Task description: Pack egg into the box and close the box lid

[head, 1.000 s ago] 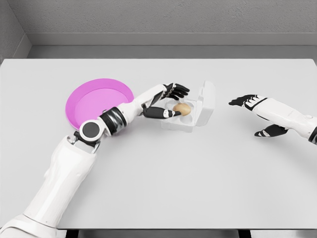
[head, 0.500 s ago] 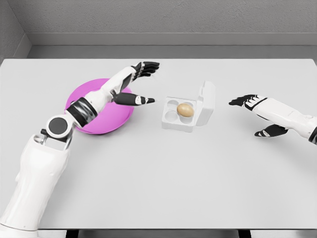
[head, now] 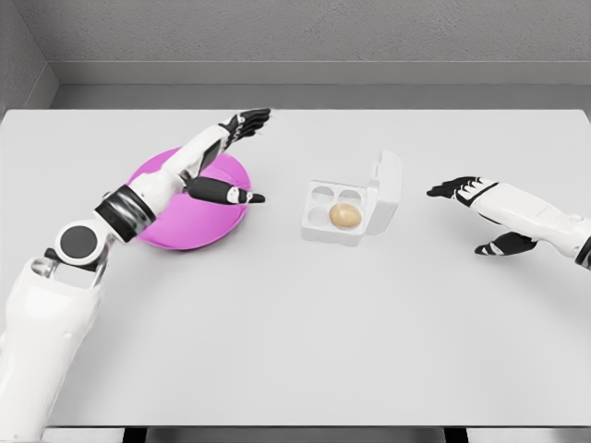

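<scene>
The egg (head: 345,215) sits inside the box (head: 325,227), in the cup at the near right. No finger touches it. The other three cups in the box hold nothing. The box lid (head: 386,191) stands up on the right side of the box, wide open.

The left hand (head: 226,161) is well away from the egg, off to the left. It hangs over the far right part of the pink plate (head: 175,217). Its fingers (head: 251,117) are stretched out and spread, and the thumb points toward the box. It holds nothing. The plate has nothing in it.

The right hand (head: 480,208) is on the other side of the box, closer to the right edge of the table (head: 295,351). Its fingers are loose and open, pointing left toward the lid, but there is a gap between them and the lid. It holds nothing too.

The box lies near the middle of the table, a bit toward the far edge. The plate lies to its left, apart from it.
</scene>
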